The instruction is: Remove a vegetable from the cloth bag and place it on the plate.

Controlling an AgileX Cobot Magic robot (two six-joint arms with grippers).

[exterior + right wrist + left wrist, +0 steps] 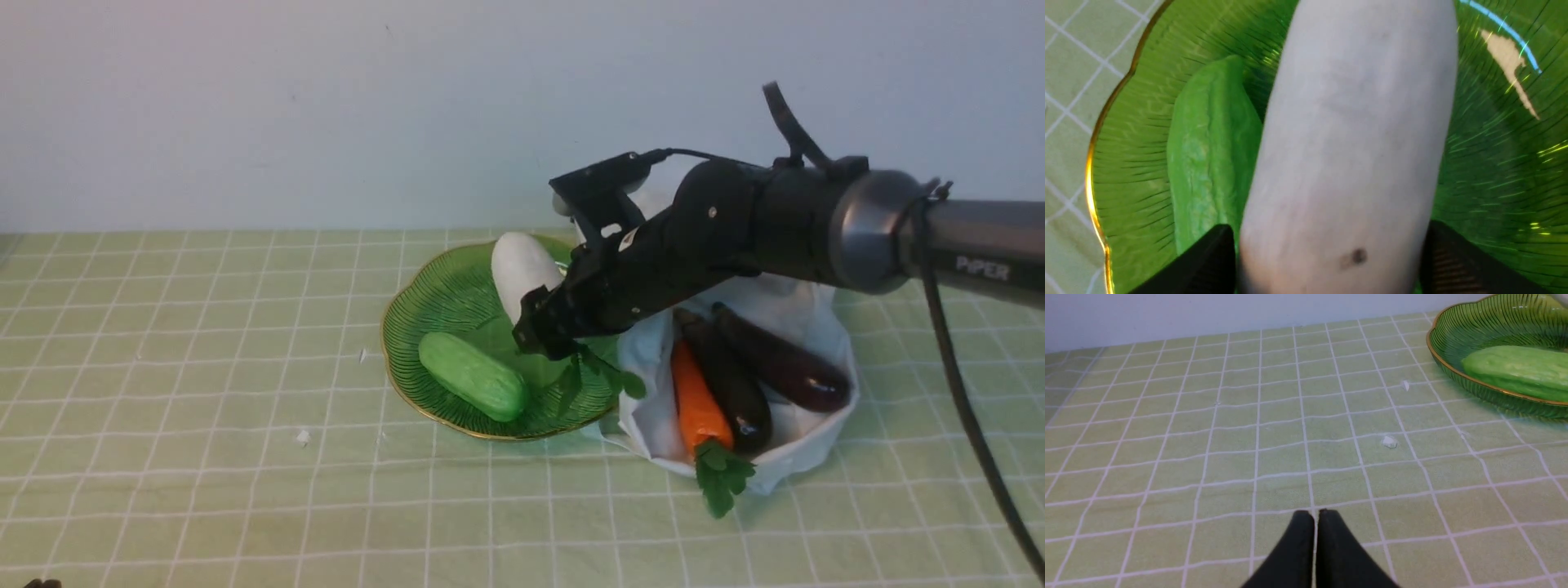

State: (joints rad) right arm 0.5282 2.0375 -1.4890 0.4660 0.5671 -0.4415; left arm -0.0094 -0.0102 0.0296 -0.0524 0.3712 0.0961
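Radish (524, 269), white and plump, is held up over the plate (424, 298), with its blunt end pointing toward the far wall and its green leaves spreading near the rim next to the cloth bag (649, 359). The right gripper (543, 327) is holding the radish by its leafy end. In the right wrist view its fingers (1208, 261) are flanking the white body on both sides, very close to it; whether they are still pressing on it or just opening to let it go I cannot tell from this angle. A cucumber (473, 376) is resting on the plate just beside the radish. A carrot (698, 404) and two dark eggplants (784, 363) are sitting in the open cloth bag, just beside the plate. The left gripper (1315, 522) is hovering over the checked tablecloth (1167, 416), its jaws pressed together and holding nothing.
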